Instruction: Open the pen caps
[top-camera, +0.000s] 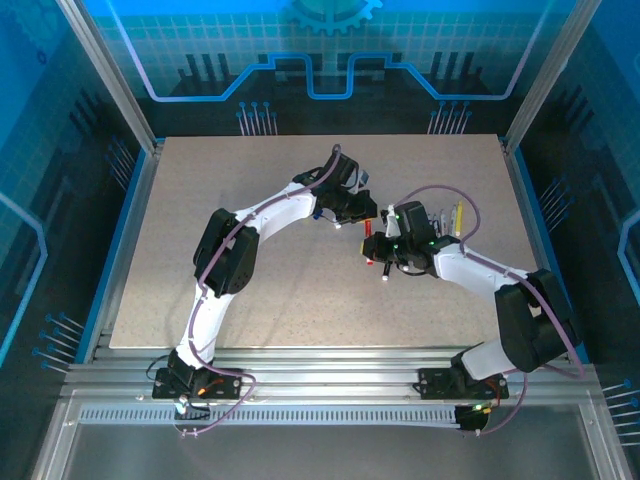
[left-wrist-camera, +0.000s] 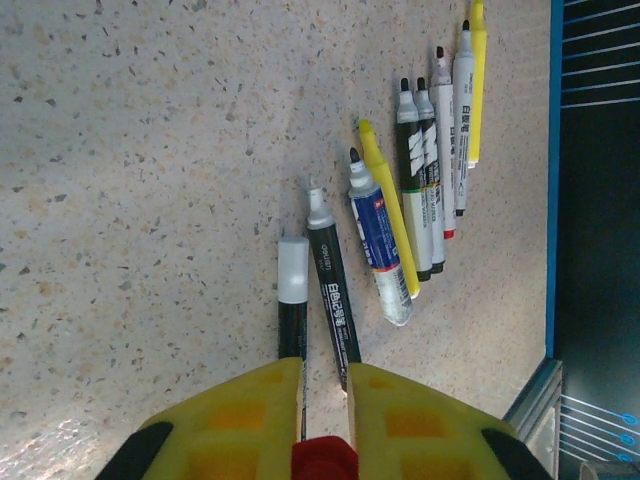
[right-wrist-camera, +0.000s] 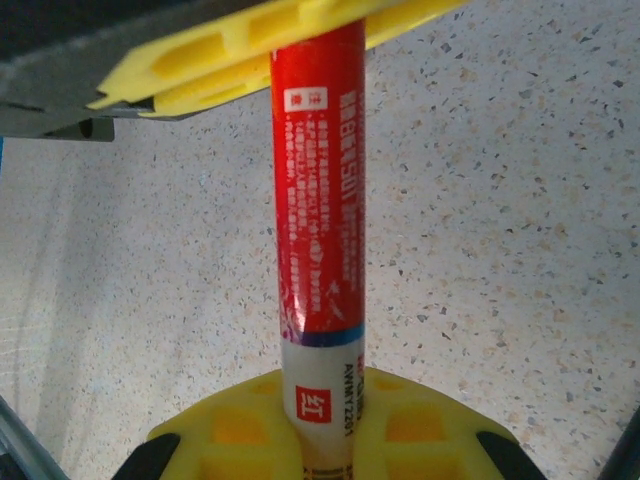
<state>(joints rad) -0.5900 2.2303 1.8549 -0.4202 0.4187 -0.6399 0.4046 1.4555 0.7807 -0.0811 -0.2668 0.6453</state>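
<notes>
1. Gripping one red marker (right-wrist-camera: 318, 200) from both ends, the two arms meet above the middle of the table (top-camera: 250, 300)
2. The right gripper (right-wrist-camera: 320, 405) has its fingers clamped on the marker's white labelled end
3. The left gripper (left-wrist-camera: 325, 400) has its fingers pinched on the red cap (left-wrist-camera: 323, 458)
4. On the table past the left fingers, a black pen wears a white cap (left-wrist-camera: 293, 270), beside a row of uncapped pens (left-wrist-camera: 410, 200)

Both arms same build: left arm (top-camera: 275, 210) and right arm (top-camera: 468, 268) have white link shells, bulky black joint housings and black base blocks. Purple cable runs along each, looping loose near base and wrist. Yellow plastic with rectangular recessed pockets, black mounts behind: left fingers (left-wrist-camera: 225, 425), right fingers (right-wrist-camera: 420, 435).
</notes>
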